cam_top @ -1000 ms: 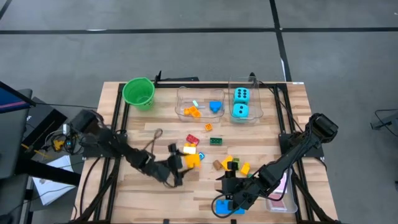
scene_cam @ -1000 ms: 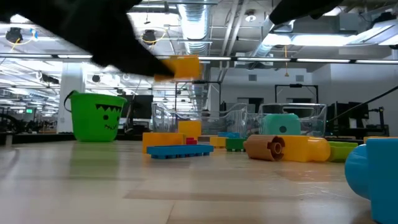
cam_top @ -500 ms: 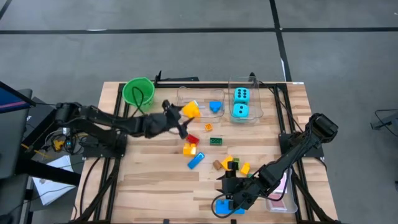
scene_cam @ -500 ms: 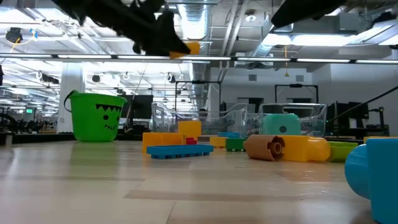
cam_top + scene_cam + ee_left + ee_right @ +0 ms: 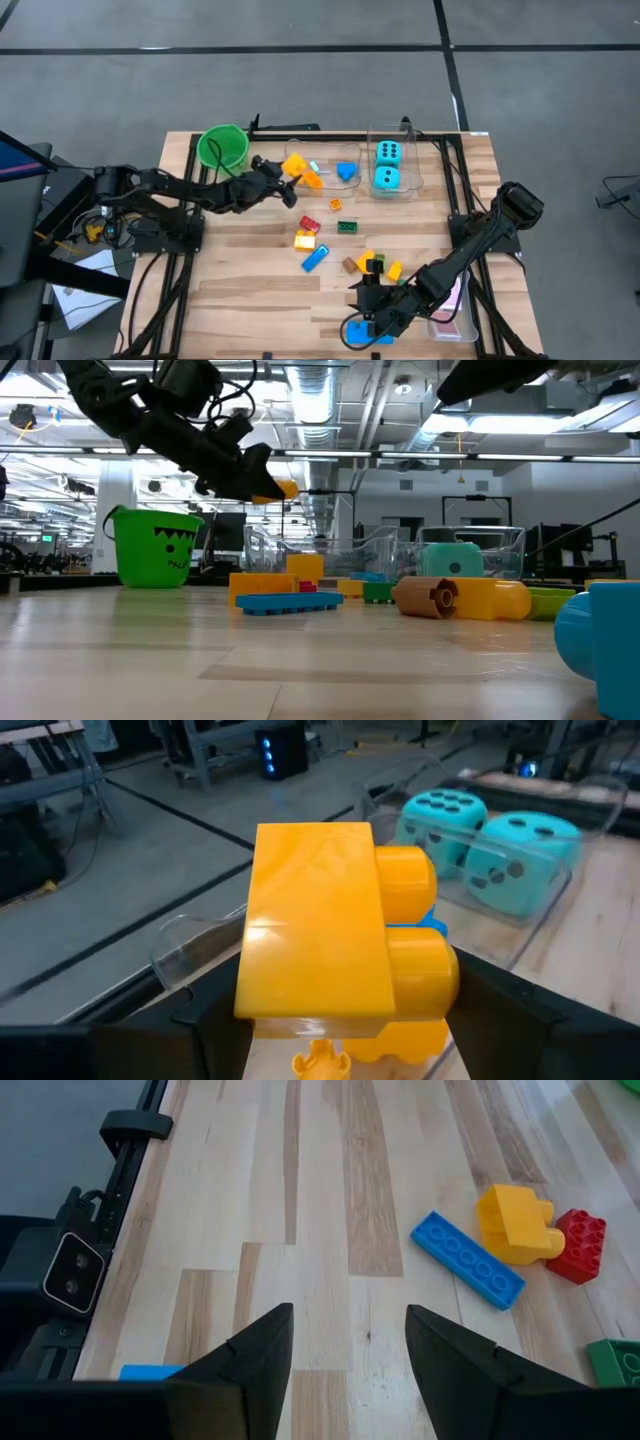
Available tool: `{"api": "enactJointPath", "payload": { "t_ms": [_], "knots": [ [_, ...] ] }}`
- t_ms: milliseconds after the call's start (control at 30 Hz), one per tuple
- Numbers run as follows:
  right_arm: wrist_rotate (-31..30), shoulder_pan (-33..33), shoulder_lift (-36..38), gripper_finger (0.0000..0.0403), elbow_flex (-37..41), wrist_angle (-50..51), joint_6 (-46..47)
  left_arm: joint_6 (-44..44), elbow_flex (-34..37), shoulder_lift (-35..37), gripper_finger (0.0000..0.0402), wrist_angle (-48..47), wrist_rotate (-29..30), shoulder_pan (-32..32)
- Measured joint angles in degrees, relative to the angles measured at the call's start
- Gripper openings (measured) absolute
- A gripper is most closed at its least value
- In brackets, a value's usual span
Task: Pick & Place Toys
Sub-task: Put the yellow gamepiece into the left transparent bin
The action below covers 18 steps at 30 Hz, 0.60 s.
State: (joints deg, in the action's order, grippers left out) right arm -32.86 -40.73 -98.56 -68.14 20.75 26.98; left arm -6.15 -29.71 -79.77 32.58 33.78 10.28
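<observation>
My left gripper (image 5: 283, 178) is shut on a yellow block (image 5: 295, 165) in the air over the left end of a clear tub (image 5: 322, 182); it also shows in the low view (image 5: 255, 478). That tub holds orange pieces (image 5: 312, 180) and a blue piece (image 5: 346, 172). Two cyan dice (image 5: 388, 165) sit in a second clear tub beside it. Loose blocks lie mid-table: red (image 5: 309, 226), yellow (image 5: 305, 240), a flat blue one (image 5: 315, 258), green (image 5: 348, 226). My right gripper (image 5: 345, 1370) is open near the front edge, beside a blue block (image 5: 365, 333). My left gripper pinches the yellow block (image 5: 320, 930) between its two fingers, on the two opposite sides of its near end (image 5: 252, 1008). The fingers come slanting from the table's left. The block is lifted clear, its studs (image 5: 410, 880) facing sideways, above the tub's left end.
A green bucket (image 5: 222, 148) stands at the far left. A cluster of yellow, brown and green blocks (image 5: 375, 265) lies right of centre. A clear tub with pink cards (image 5: 452, 310) sits at the front right. Bare wood lies at the front left.
My left gripper has carried the yellow block up from the table's middle toward the far edge, ending over the left end of the clear tub, still shut on it. The block is lifted clear. The right arm has kept still.
</observation>
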Motion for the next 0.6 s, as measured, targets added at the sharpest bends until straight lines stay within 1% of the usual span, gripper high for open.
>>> {"api": "enactJointPath", "payload": {
  "t_ms": [300,467,600],
  "knots": [
    [-0.11,0.1,0.0,0.0186,0.0,-0.19,-0.13,-1.73,0.47,-0.18,0.0264,1.12,0.03,0.31],
    [-0.11,0.44,0.0,0.0186,0.0,-0.19,-0.39,-1.74,0.47,-3.33,0.0264,2.9,-1.56,0.75],
    [-0.13,0.5,0.0,0.0186,0.0,-0.17,-0.47,-1.52,0.47,-5.98,0.0264,5.78,0.3,1.57]
  ]
}}
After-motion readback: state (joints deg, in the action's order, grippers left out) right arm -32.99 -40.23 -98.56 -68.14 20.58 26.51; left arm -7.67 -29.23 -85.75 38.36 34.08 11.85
